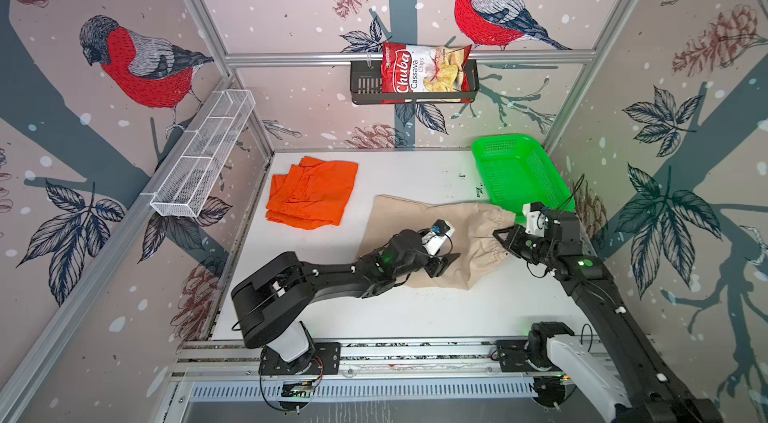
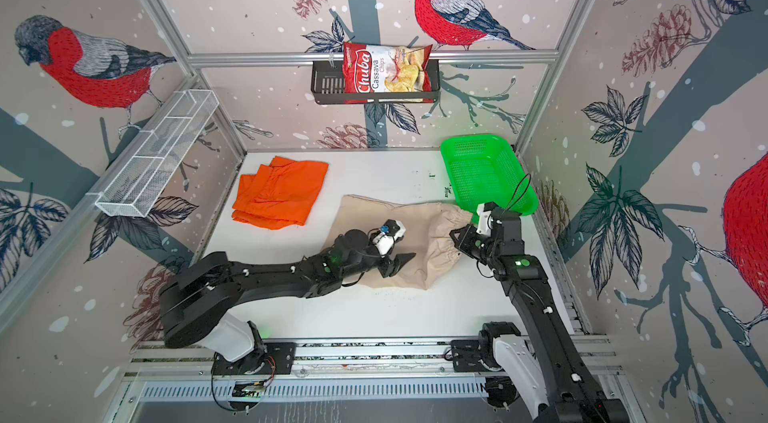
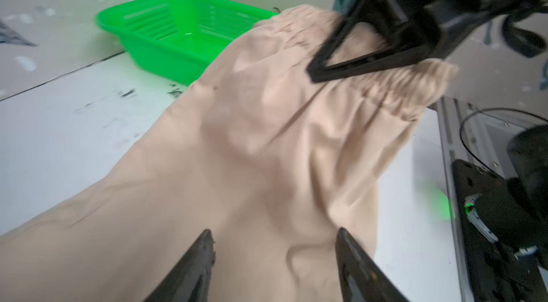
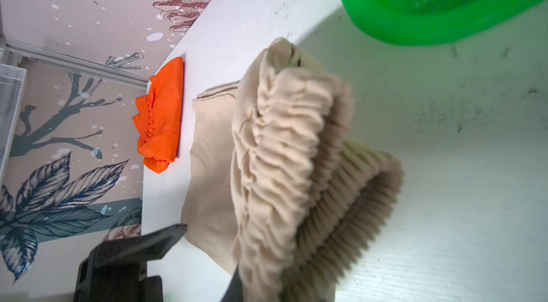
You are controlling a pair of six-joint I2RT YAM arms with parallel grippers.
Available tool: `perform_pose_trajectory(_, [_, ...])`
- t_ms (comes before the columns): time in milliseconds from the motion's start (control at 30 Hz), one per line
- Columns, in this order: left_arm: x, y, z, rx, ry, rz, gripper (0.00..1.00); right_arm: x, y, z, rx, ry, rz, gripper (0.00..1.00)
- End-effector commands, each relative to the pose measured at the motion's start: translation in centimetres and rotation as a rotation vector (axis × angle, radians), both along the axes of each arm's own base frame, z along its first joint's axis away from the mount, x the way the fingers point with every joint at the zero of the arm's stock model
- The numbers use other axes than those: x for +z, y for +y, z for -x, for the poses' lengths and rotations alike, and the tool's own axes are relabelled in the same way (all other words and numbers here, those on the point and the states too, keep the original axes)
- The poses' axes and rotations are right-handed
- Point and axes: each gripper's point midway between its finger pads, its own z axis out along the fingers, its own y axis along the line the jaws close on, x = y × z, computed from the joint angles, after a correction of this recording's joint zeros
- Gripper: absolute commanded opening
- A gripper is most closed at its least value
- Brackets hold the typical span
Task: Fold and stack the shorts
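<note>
orange shorts [image 1: 311, 196] look folded at the bench [image 1: 415, 317] far left corner, beige shorts [image 1: 415, 225] half done, right tool [image 1: 502, 240] clamped on the waistband [image 4: 284, 137], left tool [image 3: 274, 233] apart, no stack yet

In the right wrist view the waistband of the beige shorts [image 4: 296, 167] is blurred and the green basket [image 4: 444, 4] is cut off by the picture's edge. The left gripper [image 3: 274, 233] is cropped in the left wrist view.
</note>
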Motion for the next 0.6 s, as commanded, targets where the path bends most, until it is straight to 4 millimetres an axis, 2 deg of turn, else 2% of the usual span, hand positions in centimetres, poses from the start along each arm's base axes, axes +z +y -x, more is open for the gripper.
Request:
perform_pose_trajectory(0, [-1.7, 3.9, -2.0, 0.178, 0.176, 0.017, 0.64, 1.1, -0.6, -0.8, 0.001, -0.007, 0.146, 0.16])
perform_pose_trajectory(167, [-3.6, 10.0, -4.7, 0.397, 0.322, 0.074, 0.63, 4.3, 1.4, -3.7, 0.017, -0.059, 0.280, 0.17])
perform_pose_trajectory(267, [-5.1, 12.9, -5.5, 0.504, 0.360, 0.048, 0.62, 6.2, 3.4, -5.4, 0.045, -0.095, 0.315, 0.18])
perform_pose_trajectory(367, [-6.5, 15.0, -5.9, 0.579, 0.393, 0.026, 0.62, 8.0, 5.5, -6.7, 0.065, -0.135, 0.344, 0.18])
perform_pose_trajectory(567, [-10.1, 18.0, -5.9, 0.691, 0.443, -0.043, 0.51, 8.4, 10.1, -8.4, 0.114, -0.141, 0.388, 0.18])
